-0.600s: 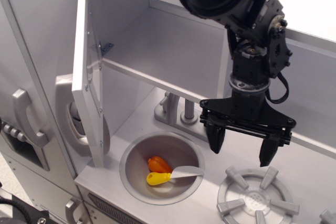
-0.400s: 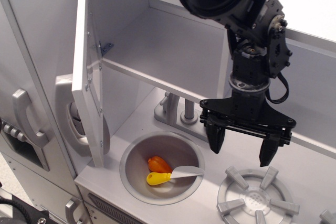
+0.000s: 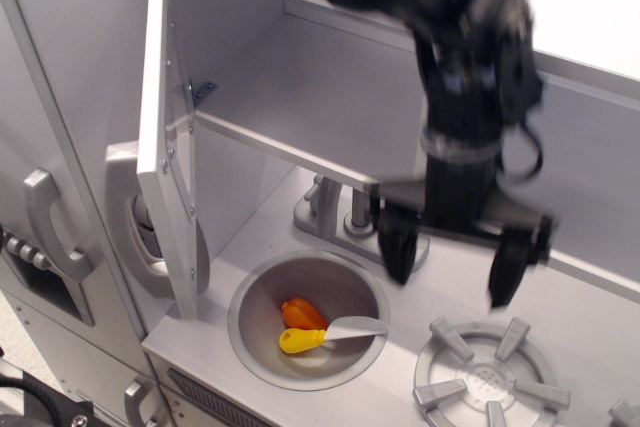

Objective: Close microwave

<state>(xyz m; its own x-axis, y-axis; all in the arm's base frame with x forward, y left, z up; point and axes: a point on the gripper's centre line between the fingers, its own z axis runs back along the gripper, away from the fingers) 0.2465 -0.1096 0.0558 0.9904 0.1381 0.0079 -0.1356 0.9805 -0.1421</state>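
Grey toy-kitchen surface (image 3: pixel 590 332) carries a round sink (image 3: pixel 262 299) with an orange piece (image 3: pixel 300 312) and a yellow-handled utensil (image 3: pixel 318 336) inside, a faucet (image 3: pixel 330 209) behind it, and a burner (image 3: pixel 492 377) to the right. At upper left the microwave (image 3: pixel 300 77) stands open, its door (image 3: pixel 165 137) swung outward edge-on. Compared with 0.4 s ago, the black arm is now motion-blurred and shifted slightly left and up. It reaches down from the top, claw (image 3: pixel 452 259) pointing downward above the surface between sink and burner, its 2 fingers (image 3: pixel 400 247) spread apart, holding nothing.
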